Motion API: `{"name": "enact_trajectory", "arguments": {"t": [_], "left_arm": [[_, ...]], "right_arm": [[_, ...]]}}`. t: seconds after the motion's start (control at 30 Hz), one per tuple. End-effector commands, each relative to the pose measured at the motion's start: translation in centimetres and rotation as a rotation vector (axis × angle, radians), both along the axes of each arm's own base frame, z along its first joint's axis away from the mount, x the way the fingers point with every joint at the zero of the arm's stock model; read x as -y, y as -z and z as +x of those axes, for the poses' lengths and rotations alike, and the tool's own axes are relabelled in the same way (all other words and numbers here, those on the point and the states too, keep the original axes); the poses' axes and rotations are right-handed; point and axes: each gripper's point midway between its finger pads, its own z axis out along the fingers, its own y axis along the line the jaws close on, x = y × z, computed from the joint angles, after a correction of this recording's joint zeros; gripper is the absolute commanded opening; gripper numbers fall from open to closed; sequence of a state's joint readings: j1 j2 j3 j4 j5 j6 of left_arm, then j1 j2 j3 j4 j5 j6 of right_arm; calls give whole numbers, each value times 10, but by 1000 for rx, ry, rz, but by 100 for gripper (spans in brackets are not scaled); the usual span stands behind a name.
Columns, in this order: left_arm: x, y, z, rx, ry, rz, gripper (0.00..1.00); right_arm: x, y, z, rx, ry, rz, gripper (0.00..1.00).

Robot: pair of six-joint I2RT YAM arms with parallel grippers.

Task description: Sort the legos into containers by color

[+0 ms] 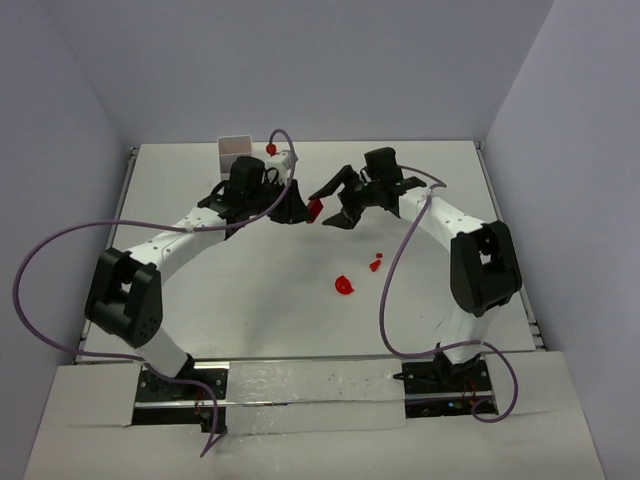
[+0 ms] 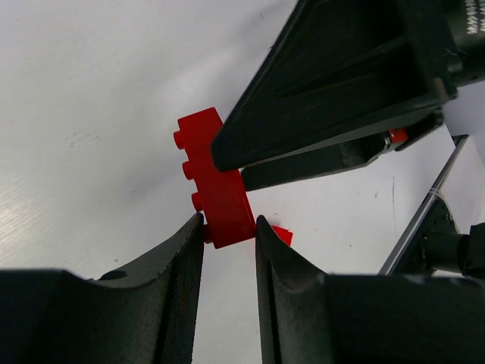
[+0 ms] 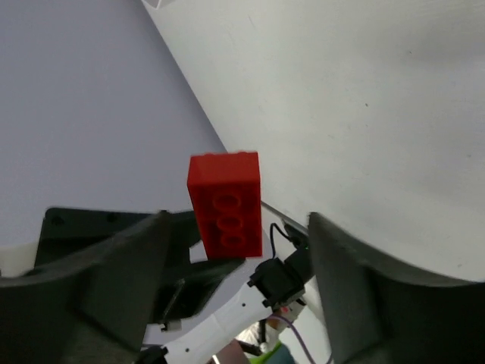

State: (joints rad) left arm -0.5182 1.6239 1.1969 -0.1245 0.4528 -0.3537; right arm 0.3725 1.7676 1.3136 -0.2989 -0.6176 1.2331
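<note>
Pinching a red brick (image 2: 216, 182) in my left claw (image 2: 229, 227), I had my right claw (image 3: 236, 227) spread wide just beside it, toward the far middle.

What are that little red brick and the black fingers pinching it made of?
The red brick looks like hard moulded plastic: even colour, crisp studs, smooth faces. The fingers of the left gripper look like matte black plastic, perhaps rubber-faced: fine ridges line their inner sides, but the look leaves that open.
</note>
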Motion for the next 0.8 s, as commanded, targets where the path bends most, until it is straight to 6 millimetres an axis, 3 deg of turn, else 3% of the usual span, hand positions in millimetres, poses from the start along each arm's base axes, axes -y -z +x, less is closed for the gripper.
{"name": "enact_trajectory", "arguments": {"t": [0.0,0.13,0.17,0.2,0.37,0.57,0.77], "left_arm": [[-23,-17,17,63,-43,23,0],[-85,-12,39,91,-179,140,0],[-90,-8,37,83,-176,162,0],[-115,-6,46,87,-227,205,0],[-170,-9,69,118,-349,281,0],[-187,-19,104,146,-422,248,0],[-170,-22,121,149,-339,148,0]], "right_arm": [[0,-35,-3,101,-15,38,87],[9,-51,5,191,-24,17,91],[11,-51,6,189,-20,13,91],[14,-55,10,211,-21,1,91],[19,-66,19,284,-34,-33,92],[19,-61,22,286,-40,-41,92],[19,-56,22,284,-46,-41,92]]}}
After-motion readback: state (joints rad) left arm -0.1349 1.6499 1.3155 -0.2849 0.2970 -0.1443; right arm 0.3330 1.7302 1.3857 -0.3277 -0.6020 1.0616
